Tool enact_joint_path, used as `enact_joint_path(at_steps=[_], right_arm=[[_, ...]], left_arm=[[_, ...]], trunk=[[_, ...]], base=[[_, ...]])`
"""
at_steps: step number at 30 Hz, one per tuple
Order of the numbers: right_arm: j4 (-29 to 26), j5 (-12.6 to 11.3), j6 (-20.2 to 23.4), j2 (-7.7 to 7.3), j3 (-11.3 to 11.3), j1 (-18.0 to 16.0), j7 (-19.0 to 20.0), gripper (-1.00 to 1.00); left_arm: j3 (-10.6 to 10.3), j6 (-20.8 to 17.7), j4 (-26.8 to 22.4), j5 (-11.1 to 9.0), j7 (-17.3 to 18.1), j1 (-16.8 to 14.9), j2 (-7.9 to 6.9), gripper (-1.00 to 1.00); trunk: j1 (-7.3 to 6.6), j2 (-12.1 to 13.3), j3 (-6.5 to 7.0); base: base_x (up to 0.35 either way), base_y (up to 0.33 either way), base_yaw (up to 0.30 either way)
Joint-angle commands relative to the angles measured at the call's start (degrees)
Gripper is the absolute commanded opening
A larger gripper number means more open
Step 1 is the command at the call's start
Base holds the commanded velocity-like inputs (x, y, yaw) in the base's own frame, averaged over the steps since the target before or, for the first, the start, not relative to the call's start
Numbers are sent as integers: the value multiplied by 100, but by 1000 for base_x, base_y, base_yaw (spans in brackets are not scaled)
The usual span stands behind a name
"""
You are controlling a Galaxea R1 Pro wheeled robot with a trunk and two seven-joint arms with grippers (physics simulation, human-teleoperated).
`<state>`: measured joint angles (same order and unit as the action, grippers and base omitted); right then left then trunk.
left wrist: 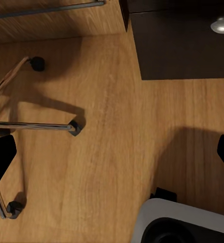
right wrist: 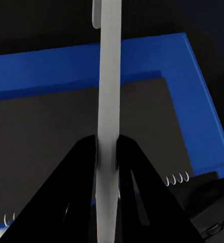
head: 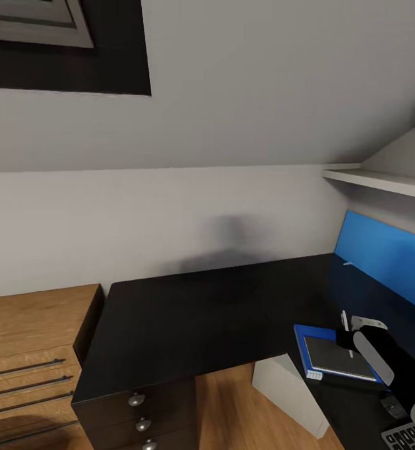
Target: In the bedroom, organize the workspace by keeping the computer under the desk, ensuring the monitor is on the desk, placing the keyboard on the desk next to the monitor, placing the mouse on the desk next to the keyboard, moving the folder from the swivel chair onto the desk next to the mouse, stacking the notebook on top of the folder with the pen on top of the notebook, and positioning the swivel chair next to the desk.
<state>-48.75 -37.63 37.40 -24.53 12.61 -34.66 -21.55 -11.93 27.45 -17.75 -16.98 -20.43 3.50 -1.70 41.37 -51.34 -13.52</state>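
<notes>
From the head cam I had the black surface in front of me, with the blue folder lying flat near its right end, just under the blue back panel. The dark notebook sat stacked on the folder, spiral edge toward me, blue showing all round it. My right tool was pinched on the pen, fingers pressed against both sides of it, and the pen hung above the notebook, crosswise over it; couldn't tell if its tip touched the cover. The mouse was near the folder's corner, and a bit of the keyboard peeked in at the bottom right. The left tool was down low over the wooden floor with its fingers spread wide, the swivel chair base and casters beside it. The wooden drawer chest stood left of the surface.
</notes>
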Motion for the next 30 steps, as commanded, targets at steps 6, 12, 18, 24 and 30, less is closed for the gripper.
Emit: enact_joint_path(at_steps=[6,12,18,24,30], right_arm=[[421,-52,-12,-2,31,-21,-58,-100],[457,-43,-14,1,31,-24,-60,-100],[479,-42,-50,1,38,-24,-60,-100],[480,-42,-129,1,44,-23,-60,-100],[481,-42,-137,1,48,-25,-60,-100]], left_arm=[[-30,7,-26,-82,-49,2,37,100],[-29,13,-27,-93,-49,2,31,100],[-29,14,-27,-95,-49,2,30,100],[-29,7,-21,-95,-49,2,30,100],[-29,6,-18,-113,-49,2,27,100]], trunk=[[133,-246,-115],[265,-487,-222],[397,-728,-330],[528,-968,-438],[660,-1209,-546]], base=[[0,0,0],[0,0,0],[0,0,0],[0,0,0],[0,0,0]])
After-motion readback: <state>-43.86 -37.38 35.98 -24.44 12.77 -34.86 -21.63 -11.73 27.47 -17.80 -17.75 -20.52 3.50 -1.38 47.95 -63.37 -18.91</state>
